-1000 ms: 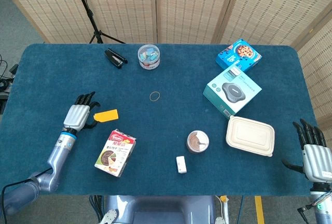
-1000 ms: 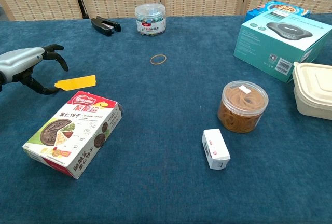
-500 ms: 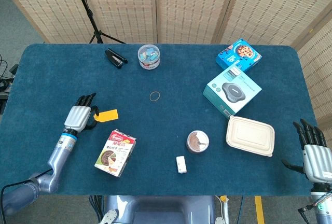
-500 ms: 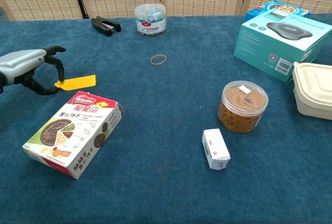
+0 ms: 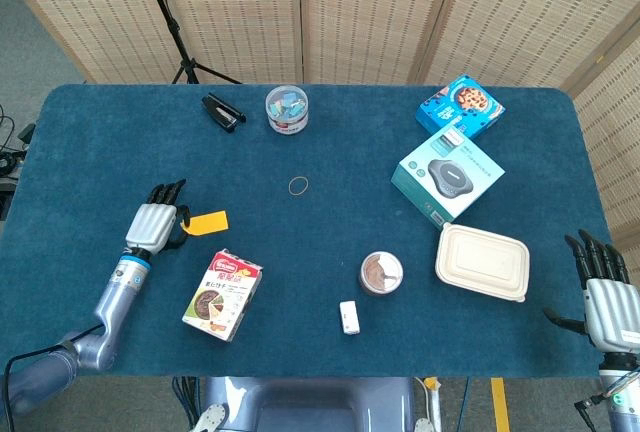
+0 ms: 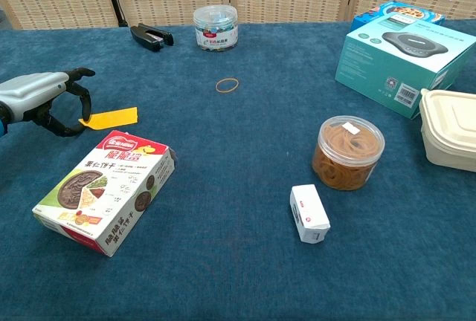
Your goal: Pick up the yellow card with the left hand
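The yellow card (image 5: 206,221) (image 6: 111,117) lies flat on the blue cloth at the left, just beyond the snack box. My left hand (image 5: 156,222) (image 6: 41,98) sits at the card's left end. Its fingers (image 6: 84,99) curl down over the card's tip and the thumb comes in from underneath, so the tip is pinched between them. The rest of the card stays low on the cloth. My right hand (image 5: 605,297) hangs off the table's near right corner with fingers spread and nothing in it; only the head view shows it.
A snack box (image 6: 104,189) lies just near of the card. A rubber band (image 6: 227,84), a clip jar (image 6: 216,27) and a black stapler (image 6: 151,36) lie further back. A jar (image 6: 348,151), a small white box (image 6: 309,213), a lunch container (image 6: 450,137) and a teal box (image 6: 405,57) are at the right.
The left hand's fingers have curled down from an open claw onto the card's left tip, covering it. The card has barely shifted. The right hand is still.
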`<state>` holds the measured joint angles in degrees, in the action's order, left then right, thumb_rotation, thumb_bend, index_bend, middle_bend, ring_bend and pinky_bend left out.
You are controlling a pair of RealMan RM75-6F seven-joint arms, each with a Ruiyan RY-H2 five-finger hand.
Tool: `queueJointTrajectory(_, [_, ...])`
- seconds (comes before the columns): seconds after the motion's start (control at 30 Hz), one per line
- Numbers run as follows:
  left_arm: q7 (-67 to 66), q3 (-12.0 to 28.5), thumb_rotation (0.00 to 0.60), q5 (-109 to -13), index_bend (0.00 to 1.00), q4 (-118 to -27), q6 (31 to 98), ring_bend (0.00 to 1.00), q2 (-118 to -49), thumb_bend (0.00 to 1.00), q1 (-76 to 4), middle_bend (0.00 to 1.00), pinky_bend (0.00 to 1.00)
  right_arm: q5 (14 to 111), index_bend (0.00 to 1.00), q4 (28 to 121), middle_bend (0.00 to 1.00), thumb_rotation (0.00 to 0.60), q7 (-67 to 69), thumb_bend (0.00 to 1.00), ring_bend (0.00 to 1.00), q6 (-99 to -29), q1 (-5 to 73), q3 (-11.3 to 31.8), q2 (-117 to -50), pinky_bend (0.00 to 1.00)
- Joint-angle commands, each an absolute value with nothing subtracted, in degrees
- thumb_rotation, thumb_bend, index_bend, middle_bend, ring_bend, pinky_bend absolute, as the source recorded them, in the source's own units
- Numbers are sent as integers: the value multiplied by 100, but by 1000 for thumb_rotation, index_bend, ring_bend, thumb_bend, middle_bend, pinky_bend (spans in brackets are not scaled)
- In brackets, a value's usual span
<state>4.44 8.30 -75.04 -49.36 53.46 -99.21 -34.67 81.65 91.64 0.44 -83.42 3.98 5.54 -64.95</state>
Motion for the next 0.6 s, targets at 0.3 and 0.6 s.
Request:
queueJointTrajectory(0.3, [447,829,600,-7498,604,-4940,5340,0,-9942,491,-3480,0,0,8158,0,9166,0,600,85,0,0,-8335,400,555,-6483,0])
queueJointTrajectory(0.6, [431,853,600,-7485,634,-4967,5382,0,-9952,503,-3485,0,0,8167,0,9167,0,600,124,0,0,-8338,398,552,-6472,0])
